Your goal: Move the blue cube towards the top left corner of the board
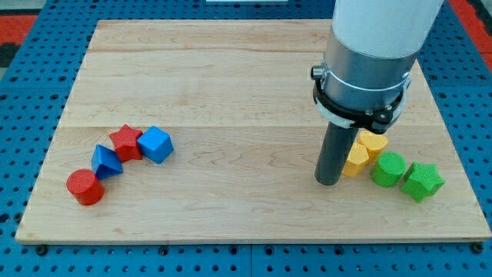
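red cylinder (84,187): far off to the view's left of my tip, end of a little curved row.
blue wedge-ish block (106,161): next along, touching its neighbours.
red star (126,142): wedged between the blues.
blue cube (156,144): the target, well left of my tip, needs a shove up-left so approach from its lower right, I'd guess.
surface (231,69): bare wood up top.
my tip (328,182): no fingers here, just a rod, nothing held; sits just beside the yellow blocks (364,151).
green blocks (406,176): right of my tip.

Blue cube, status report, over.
My tip at the view's right, beside yellow blocks. Blue cube far left, touching red star. Nothing up-left of the cube.
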